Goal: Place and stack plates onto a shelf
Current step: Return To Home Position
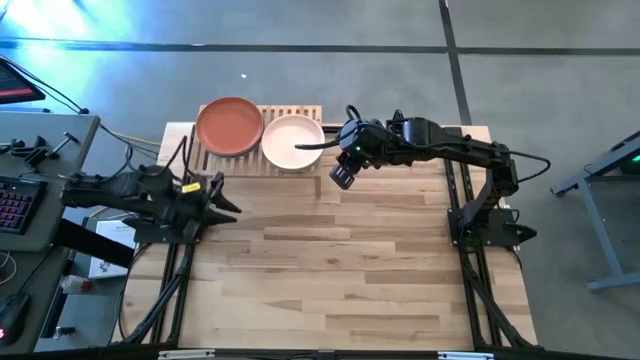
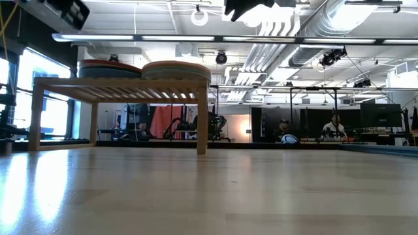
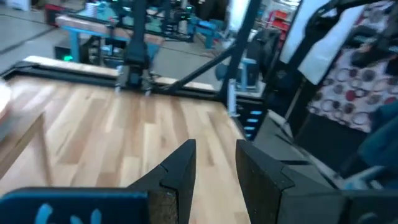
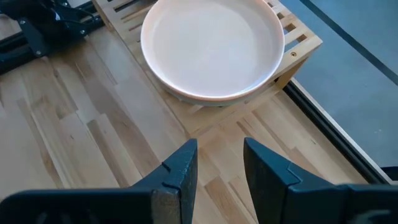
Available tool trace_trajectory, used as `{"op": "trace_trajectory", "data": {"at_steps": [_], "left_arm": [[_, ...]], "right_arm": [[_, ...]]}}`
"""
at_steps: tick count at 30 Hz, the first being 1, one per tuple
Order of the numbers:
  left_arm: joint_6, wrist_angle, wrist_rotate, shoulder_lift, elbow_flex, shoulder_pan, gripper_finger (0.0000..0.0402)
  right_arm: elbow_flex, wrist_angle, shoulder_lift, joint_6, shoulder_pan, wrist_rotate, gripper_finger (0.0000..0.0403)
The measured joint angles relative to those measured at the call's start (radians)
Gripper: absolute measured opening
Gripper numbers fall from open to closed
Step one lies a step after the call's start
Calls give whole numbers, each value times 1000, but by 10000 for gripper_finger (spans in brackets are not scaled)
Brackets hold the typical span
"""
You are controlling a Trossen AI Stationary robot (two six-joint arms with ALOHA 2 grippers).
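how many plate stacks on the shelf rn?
2. One topped by a terracotta plate on the shelf's left half in the high view, one topped by a pale plate beside it. Plates underneath are mostly hidden.

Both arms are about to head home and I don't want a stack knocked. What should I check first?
1. Right end effector empty: ok, fingers apart, nothing between them.
2. Right end effector clear of the shelf: ok, short of its edge, facing the pale plate.
3. Left end effector empty: ok, open over the tabletop.
4. Two stacks seated on the shelf: ok, side by side and level in the low view; the terracotta plate tops the other stack.
5. All eight plates stacked: cannot tell, the lower plates barely show.
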Motion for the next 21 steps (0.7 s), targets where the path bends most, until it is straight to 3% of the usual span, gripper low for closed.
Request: {"op": "trace_trajectory", "data": {"at_steps": [10, 21], "left_arm": [[24, 73, -100, -242, -237, 0, 102], [72, 177, -174, -328, -405, 0, 102]], "right_arm": [[0, 7, 0, 0, 0, 0, 108], [0, 13, 0, 0, 0, 0, 108]]}}
